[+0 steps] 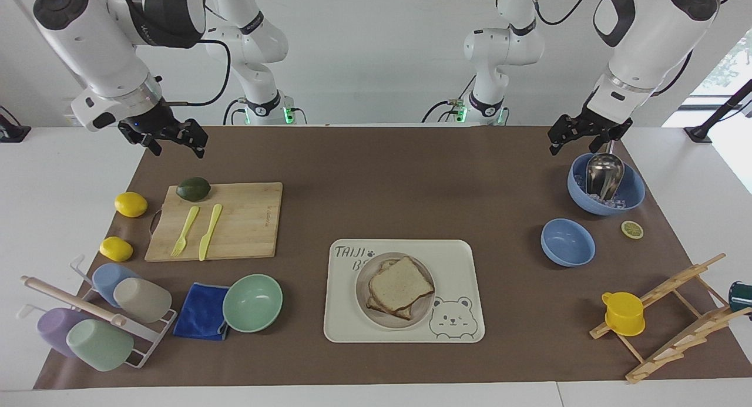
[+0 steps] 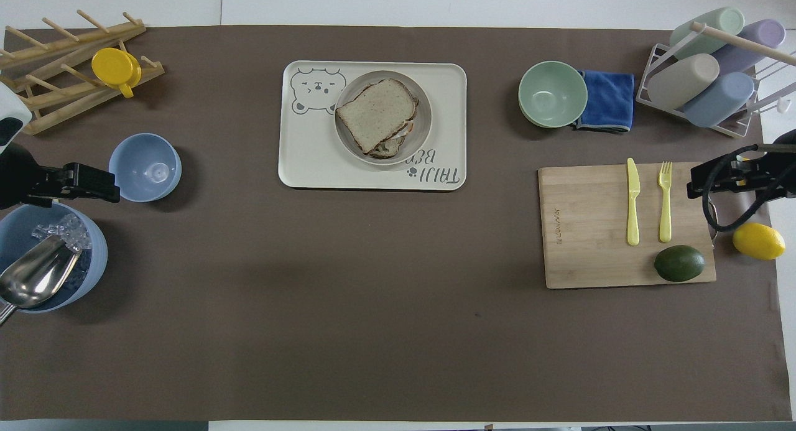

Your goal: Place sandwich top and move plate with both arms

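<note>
Brown matting (image 1: 411, 178) covers the table under a plain white wall. Midway along it, toward the edge farthest from the robots, the sandwich top (image 1: 400, 285) (image 2: 377, 112) lies flat on a stack of bread and filling, which sits on the plate (image 1: 365, 304) (image 2: 424, 117); the plate stands on a cream tray (image 1: 458, 266) (image 2: 298, 157) with a bear drawing.

Both grippers are well apart from the sandwich and up in the air. The left gripper (image 1: 578, 138) (image 2: 84, 182) hangs over the mat beside a large blue bowl (image 1: 631, 195) (image 2: 93, 257) that holds ice and a metal scoop (image 1: 604, 173) (image 2: 31, 278); its fingers stand apart and grip nothing. The right gripper (image 1: 171, 141) hangs over the mat's edge close to a cutting board (image 1: 247, 219) (image 2: 591, 232), fingers likewise spread and empty.

In the overhead view, the left gripper shows side-on and the right gripper is largely in view near the frame's edge. What lies under the top slice is mostly covered; only a pale edge of filling peeks out.
</note>
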`<action>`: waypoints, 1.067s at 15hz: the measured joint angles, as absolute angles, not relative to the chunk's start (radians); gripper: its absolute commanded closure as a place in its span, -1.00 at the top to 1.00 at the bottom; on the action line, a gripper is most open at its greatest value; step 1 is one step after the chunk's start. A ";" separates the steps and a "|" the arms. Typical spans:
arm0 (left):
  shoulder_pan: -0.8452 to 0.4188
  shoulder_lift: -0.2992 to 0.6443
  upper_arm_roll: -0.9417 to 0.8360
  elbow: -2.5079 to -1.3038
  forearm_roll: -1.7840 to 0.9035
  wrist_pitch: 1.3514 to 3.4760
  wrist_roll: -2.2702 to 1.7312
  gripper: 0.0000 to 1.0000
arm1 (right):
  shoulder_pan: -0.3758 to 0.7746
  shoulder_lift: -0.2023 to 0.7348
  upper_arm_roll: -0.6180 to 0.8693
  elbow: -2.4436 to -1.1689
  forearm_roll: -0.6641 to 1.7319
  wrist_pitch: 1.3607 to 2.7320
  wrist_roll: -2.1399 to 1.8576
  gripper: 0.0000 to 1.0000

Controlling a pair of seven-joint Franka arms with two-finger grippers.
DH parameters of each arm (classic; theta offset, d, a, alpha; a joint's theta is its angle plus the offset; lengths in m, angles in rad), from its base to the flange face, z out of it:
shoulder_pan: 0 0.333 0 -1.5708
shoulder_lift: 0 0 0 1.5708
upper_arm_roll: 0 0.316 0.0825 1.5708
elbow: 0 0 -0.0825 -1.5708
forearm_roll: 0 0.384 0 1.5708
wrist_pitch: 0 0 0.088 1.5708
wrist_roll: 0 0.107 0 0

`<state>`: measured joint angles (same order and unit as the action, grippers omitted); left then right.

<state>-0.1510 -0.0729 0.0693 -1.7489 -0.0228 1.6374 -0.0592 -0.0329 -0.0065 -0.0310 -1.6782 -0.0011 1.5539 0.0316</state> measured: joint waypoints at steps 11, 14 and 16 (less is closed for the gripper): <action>-0.153 -0.073 0.062 -1.712 -0.023 1.529 -0.059 1.00 | -0.033 -0.006 -0.031 -1.678 -0.001 1.554 0.032 1.00; -0.153 -0.073 0.061 -1.712 -0.023 1.523 -0.059 1.00 | -0.033 -0.006 -0.031 -1.678 -0.001 1.554 0.032 1.00; -0.153 -0.073 0.060 -1.712 -0.023 1.523 -0.059 1.00 | -0.033 -0.006 -0.031 -1.678 -0.001 1.554 0.032 1.00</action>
<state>-0.1532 -0.0728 0.0598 -1.7119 -0.0228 1.5230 -0.0592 -0.0329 -0.0065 -0.0310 -1.6782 -0.0011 1.5539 0.0316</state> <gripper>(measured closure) 0.000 0.000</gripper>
